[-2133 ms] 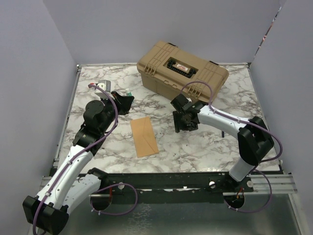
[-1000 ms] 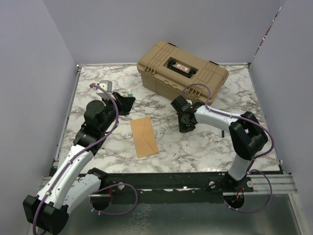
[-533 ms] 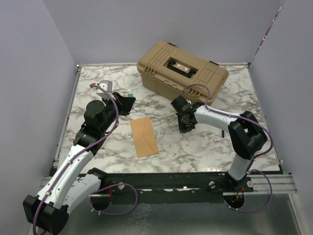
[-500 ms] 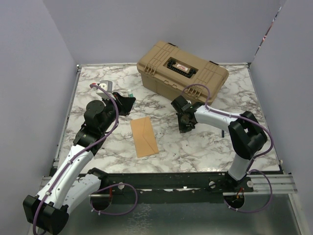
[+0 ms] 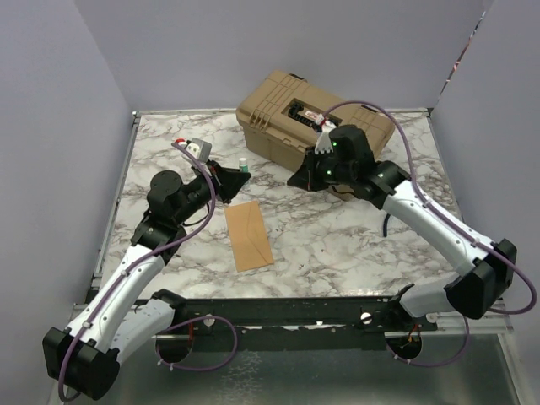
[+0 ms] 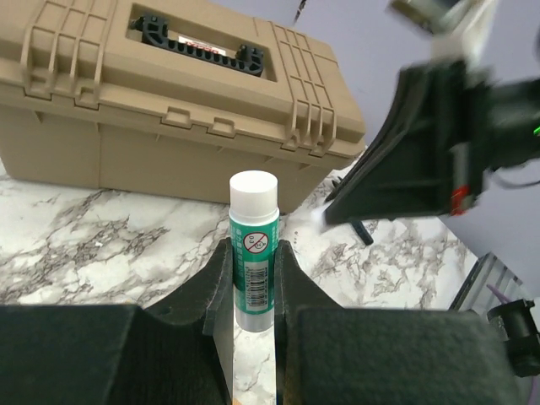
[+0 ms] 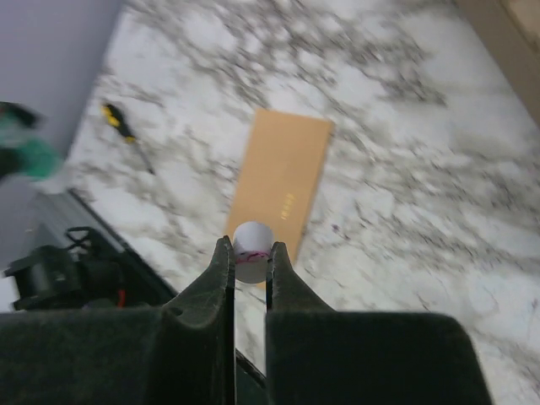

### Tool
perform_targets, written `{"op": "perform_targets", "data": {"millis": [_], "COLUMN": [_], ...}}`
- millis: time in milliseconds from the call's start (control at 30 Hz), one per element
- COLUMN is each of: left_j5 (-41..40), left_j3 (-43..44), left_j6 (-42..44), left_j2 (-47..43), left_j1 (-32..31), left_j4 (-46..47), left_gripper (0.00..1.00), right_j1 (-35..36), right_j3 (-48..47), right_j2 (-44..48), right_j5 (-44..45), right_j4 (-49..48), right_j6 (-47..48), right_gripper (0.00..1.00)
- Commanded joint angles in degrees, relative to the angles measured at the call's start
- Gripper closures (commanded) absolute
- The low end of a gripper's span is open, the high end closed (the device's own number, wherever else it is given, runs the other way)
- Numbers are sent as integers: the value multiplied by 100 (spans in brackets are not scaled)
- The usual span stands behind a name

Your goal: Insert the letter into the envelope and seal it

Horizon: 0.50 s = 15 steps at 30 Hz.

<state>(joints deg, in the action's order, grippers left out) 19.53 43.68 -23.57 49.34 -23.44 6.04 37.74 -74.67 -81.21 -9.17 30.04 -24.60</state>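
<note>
While the envelope (image 5: 248, 234) lies flat on the bench (image 5: 337, 245), left pincer (image 6: 253, 250) clamped on a glue stick (image 6: 253, 211), right pincer (image 7: 250, 245) pinching a small white round piece (image 7: 251, 236); tan case (image 5: 314, 114) behind

Glue stick (image 6: 253, 253) upright between jaws, tan case (image 6: 169, 110) behind

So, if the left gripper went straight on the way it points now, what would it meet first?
Probably the front wall of the tan case, which stands straight behind the glue stick held by the left gripper. The right gripper hangs to the right of that line; depth is unclear.
</note>
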Motion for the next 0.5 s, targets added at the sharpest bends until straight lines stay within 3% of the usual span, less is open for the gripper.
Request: {"op": "perform_targets", "data": {"millis": [0,467], "left_j5": [652,1274], "left_j3": [211,327], "left_j6": [473,1341], "left_j2": [132,294], "left_j1": [-5,-86], "left_j4": [445,802], "left_gripper": [100,100], "right_j1": [-47,-47], "right_j3": [-543,-1577], "right_j2": [253,-173], "right_j5": [-1531,-2738], "right_j4": [-418,-927], "right_j6": [238,-377], "right_gripper": [100,100]}}
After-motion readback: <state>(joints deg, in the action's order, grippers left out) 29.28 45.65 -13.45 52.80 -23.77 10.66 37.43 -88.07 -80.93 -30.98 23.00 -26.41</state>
